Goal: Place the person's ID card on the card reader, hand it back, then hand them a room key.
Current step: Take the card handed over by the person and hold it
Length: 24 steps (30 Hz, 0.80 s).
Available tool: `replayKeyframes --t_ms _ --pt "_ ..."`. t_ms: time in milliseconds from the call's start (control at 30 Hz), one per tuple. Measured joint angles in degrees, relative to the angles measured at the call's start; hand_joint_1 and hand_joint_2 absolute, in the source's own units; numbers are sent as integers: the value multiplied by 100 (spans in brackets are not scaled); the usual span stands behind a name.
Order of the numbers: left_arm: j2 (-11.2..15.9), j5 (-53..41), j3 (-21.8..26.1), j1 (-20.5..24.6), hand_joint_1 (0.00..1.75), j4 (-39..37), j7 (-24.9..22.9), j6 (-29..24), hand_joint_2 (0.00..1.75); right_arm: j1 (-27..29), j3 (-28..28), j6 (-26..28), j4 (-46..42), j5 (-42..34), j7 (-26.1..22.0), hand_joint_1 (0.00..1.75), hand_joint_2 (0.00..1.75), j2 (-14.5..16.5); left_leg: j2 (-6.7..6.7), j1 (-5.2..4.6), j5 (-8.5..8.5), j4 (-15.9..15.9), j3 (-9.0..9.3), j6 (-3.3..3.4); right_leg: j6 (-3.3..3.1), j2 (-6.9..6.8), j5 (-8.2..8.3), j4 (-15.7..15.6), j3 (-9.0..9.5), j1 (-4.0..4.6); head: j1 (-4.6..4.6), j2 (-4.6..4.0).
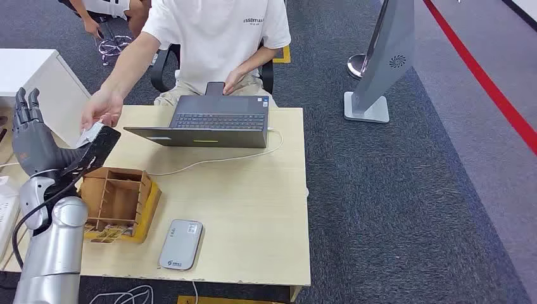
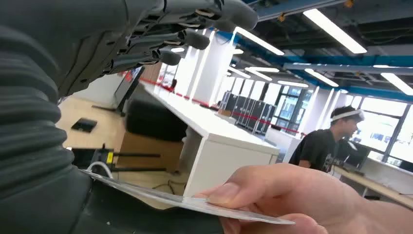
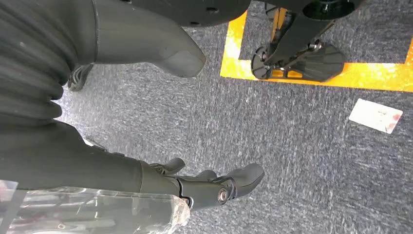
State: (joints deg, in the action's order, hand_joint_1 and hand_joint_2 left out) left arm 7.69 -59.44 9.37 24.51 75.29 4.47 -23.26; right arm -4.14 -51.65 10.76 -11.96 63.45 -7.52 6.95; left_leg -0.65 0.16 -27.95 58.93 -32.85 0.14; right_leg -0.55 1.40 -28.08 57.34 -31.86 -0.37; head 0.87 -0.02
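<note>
My left hand (image 1: 39,144) is raised over the table's left edge, fingers upright and spread, thumb reaching toward the person. A white ID card (image 1: 90,134) lies against the thumb. In the left wrist view the card (image 2: 195,202) rests flat on my thumb side while the person's hand (image 2: 292,195) pinches its far end; my fingers (image 2: 195,39) stay well apart above it. The grey card reader (image 1: 180,244) lies near the table's front edge. My right hand (image 3: 204,187) hangs over the carpet, fingers loosely apart, holding nothing.
A wooden divided box (image 1: 117,202) stands just beside my left arm. An open laptop (image 1: 212,123) with a white cable sits in front of the seated person (image 1: 215,38). A white card (image 3: 375,115) lies on the carpet. A grey stand (image 1: 380,69) is off to the right.
</note>
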Motion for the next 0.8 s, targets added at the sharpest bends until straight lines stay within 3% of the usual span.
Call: replayKeyframes --t_ms 400,433,533,567,800 --pt "544 -1343 -647 920 0 -1208 -898 325 175 -19 -113 -106 2 0 171 0 175 0 -1 0 4 0 -1 -2 -4 -1 5 2 0 0 -2 0" --pt "584 -1459 -702 995 21 -1318 -976 353 175 -21 -122 -117 3 0 185 0 175 0 -1 0 4 0 -1 -2 -4 -1 5 2 0 0 -2 0" --pt "694 -1816 -853 1195 152 -1622 -1218 458 175 -25 -141 -149 8 5 241 0 175 0 -1 0 4 0 -1 -2 -4 0 5 2 0 0 -2 0" --pt "725 -1917 -900 1238 175 -1692 -1290 503 175 -26 -144 -166 9 9 268 0 175 0 0 0 4 0 -1 -2 -4 1 5 2 0 0 -2 0" --pt "828 -1911 -1094 1275 175 -1850 -1393 584 175 -28 -149 -219 11 58 329 0 175 0 0 0 3 0 -3 -2 -4 3 5 2 -1 0 -2 -1"
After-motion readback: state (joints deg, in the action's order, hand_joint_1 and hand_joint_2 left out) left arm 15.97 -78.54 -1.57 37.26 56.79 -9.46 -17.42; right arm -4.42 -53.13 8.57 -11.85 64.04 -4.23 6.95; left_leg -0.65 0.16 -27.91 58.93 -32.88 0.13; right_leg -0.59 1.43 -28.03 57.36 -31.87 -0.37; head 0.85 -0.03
